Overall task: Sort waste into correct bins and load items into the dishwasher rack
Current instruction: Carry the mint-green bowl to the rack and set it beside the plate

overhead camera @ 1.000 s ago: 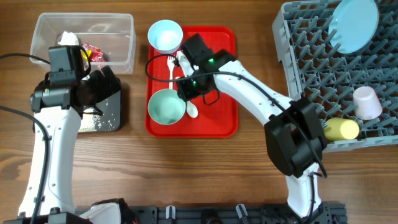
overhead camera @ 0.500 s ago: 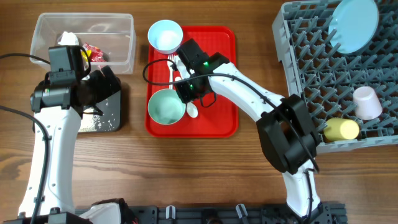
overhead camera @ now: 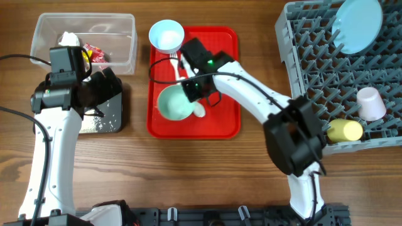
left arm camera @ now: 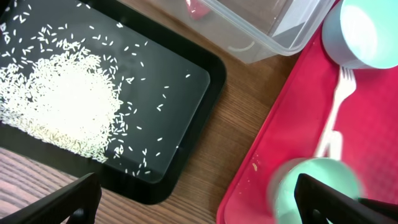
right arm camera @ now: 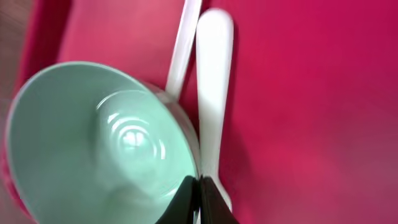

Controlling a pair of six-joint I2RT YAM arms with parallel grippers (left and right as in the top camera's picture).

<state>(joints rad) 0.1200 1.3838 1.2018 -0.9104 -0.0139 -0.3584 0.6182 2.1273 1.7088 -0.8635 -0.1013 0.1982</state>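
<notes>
My right gripper (overhead camera: 193,94) is shut on the rim of a pale-green bowl (overhead camera: 173,103), which is tilted on the red tray (overhead camera: 223,122). The right wrist view shows the fingers (right arm camera: 198,193) pinching that bowl's rim (right arm camera: 93,143), with the white spoon (right arm camera: 211,93) and fork handle (right arm camera: 183,50) beside it. A second pale-blue bowl (overhead camera: 166,36) stands at the tray's far end, and the fork (overhead camera: 176,66) lies near it. My left gripper (left arm camera: 199,196) is open and empty over the black tray's (left arm camera: 186,81) right edge. Rice (left arm camera: 62,99) lies heaped in that tray.
The clear tub (overhead camera: 81,19) at far left holds tissue and wrappers. The grey dishwasher rack (overhead camera: 314,69) on the right holds a pale-blue plate (overhead camera: 357,25), a pink cup (overhead camera: 370,103) and a yellow cup (overhead camera: 344,130).
My right gripper has closed on the green bowl's rim. The bowl has tipped up and shifted slightly right on the red tray. The left arm has not moved.
</notes>
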